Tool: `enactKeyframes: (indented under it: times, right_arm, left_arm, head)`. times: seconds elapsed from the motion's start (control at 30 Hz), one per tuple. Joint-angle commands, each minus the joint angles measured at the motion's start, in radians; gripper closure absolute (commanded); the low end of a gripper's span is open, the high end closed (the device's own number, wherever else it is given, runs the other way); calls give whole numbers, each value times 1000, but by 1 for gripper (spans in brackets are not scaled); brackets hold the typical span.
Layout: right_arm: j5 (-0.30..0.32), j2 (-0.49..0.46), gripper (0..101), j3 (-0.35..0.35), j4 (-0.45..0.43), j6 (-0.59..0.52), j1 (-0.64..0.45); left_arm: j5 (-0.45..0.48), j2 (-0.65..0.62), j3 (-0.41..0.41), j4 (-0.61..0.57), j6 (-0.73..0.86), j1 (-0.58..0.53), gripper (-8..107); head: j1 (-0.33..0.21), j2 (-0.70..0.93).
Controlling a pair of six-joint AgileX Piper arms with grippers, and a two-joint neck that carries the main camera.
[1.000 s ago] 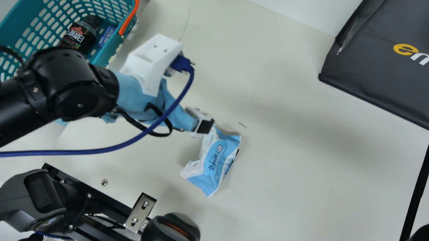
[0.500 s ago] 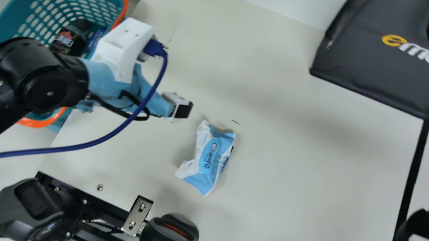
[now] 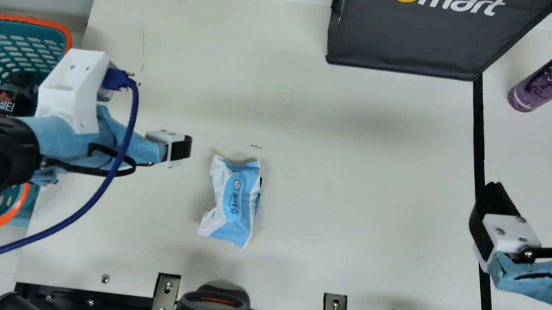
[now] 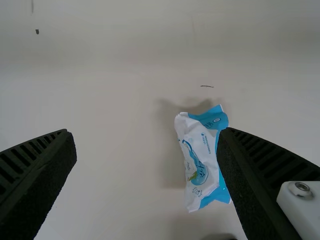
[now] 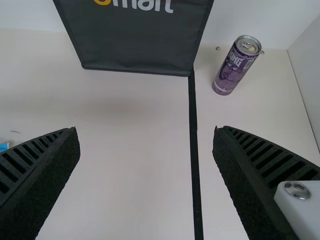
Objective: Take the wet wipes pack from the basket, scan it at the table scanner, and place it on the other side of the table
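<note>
Noting wet wipes pack [image 3: 233, 199] on cream table [image 3: 355, 185], between left gripper [image 3: 168, 148] and right gripper [image 3: 546, 199], nearer the former. Logging both as spread wide

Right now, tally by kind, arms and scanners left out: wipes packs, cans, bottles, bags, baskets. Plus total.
Wipes pack: 1
Purple can: 1
Dark bottle: 1 visible, in the basket; the left arm hides part of the inside
Dark grey bag: 1
Teal basket: 1
Total: 5 visible
</note>
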Motion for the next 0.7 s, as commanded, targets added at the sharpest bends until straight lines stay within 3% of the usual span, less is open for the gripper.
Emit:
enactKeyframes:
  times: [0.0, 0.67]
  right_arm:
    - [0, 0, 6, 0, 0, 0, 0]
    - [0, 0, 6, 0, 0, 0, 0]
  left_arm:
    - [7, 4, -7, 3, -2, -1, 9]
    - [127, 77, -133, 169, -258, -194, 9]
  head:
    - [-27, 0]
    - [-27, 0]
